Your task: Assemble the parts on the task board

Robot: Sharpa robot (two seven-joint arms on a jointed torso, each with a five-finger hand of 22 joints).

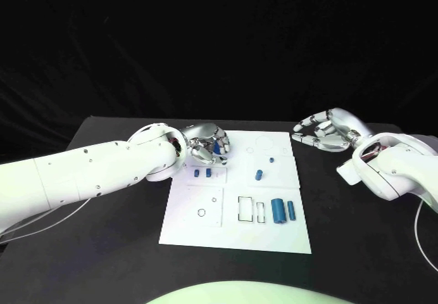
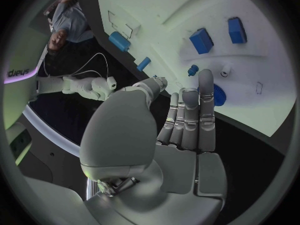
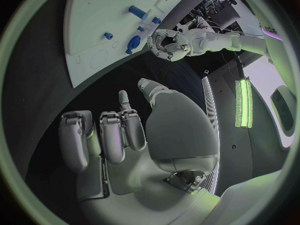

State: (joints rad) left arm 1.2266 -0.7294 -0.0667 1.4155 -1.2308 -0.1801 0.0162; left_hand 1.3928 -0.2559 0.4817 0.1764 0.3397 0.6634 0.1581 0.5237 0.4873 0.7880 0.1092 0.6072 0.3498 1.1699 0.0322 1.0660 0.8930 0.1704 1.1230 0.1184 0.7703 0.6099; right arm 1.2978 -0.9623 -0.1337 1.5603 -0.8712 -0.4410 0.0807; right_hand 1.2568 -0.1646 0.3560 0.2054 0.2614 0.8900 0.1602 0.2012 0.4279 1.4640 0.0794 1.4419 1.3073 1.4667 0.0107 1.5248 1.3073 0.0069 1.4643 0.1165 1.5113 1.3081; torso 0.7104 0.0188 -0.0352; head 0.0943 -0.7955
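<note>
L hand [image 1: 208, 147] over task board [image 1: 239, 237] (wrist view: fingers straight).

A black table [image 1: 109, 253] stands before a black, unlit backdrop [image 1: 219, 57] on the far side. A bright green strip light [image 3: 242, 104] glows in the room.

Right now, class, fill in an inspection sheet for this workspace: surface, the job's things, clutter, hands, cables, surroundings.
Surface: black table.
Job's things: white task board with small blue parts lying on it.
Clutter: nothing seen.
Hands: left hand over the board's far left corner, a blue part at its fingers; right hand off the board's far right corner, fingers curled, holding nothing.
Cables: thin white cable by the right arm.
Surroundings: dark backdrop.
</note>
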